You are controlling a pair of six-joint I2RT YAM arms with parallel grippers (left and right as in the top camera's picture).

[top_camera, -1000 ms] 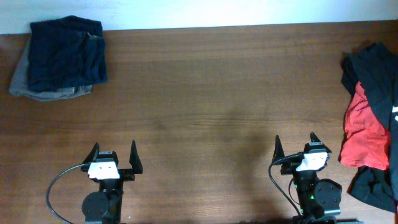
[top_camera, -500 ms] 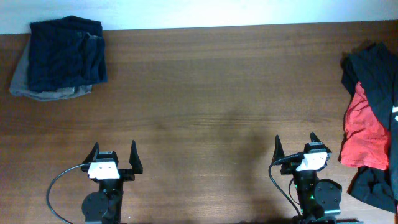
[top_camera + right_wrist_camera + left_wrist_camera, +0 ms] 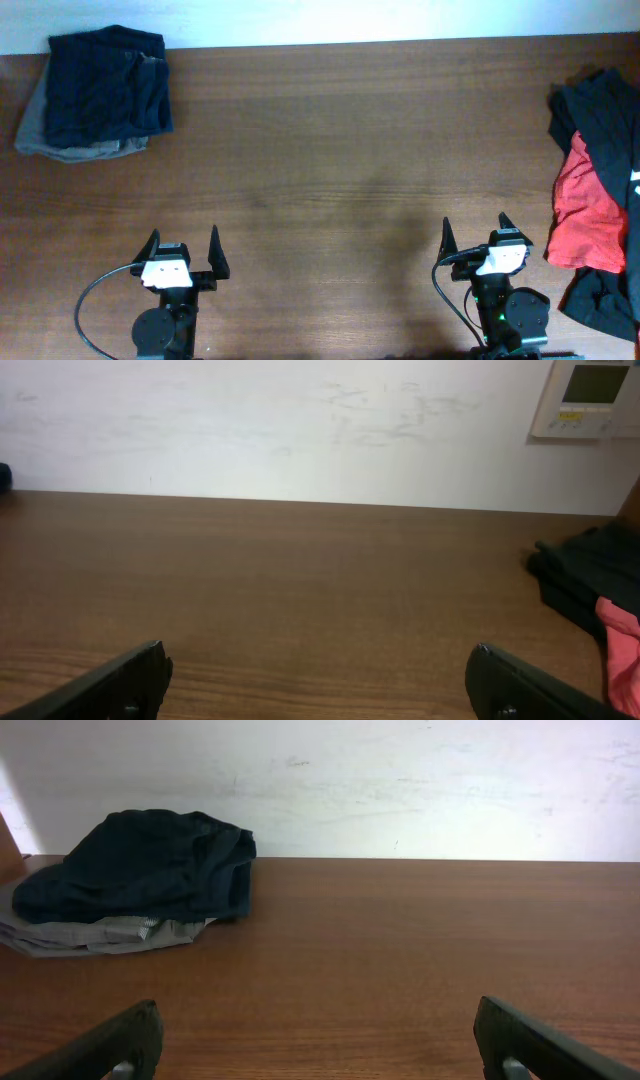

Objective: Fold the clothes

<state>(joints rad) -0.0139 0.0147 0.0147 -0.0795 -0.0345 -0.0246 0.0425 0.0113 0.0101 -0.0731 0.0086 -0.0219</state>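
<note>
Left gripper (image 3: 183, 238) and right gripper (image 3: 474, 225) gape empty.
Brown wooden desk (image 3: 330, 150): folded navy-on-grey fabric stack (image 3: 105, 85) at far-left corner, crumpled red-black fabric heap (image 3: 585, 215) at right edge.

A rumpled navy garment (image 3: 140, 865) lies atop a grey garment (image 3: 100, 933) — far left on the bench (image 3: 400, 960) — left pincer (image 3: 315, 1020) spread wide.

Two clothes heaps (image 3: 97, 92) — arms (image 3: 165, 322) (two)

The left arm (image 3: 158, 325) and right arm (image 3: 512, 312) are black, with white wrist blocks (image 3: 165, 270), pointed fingers (image 3: 215, 252) and looping cables (image 3: 84, 300); the right shows a green light (image 3: 501, 320).
</note>
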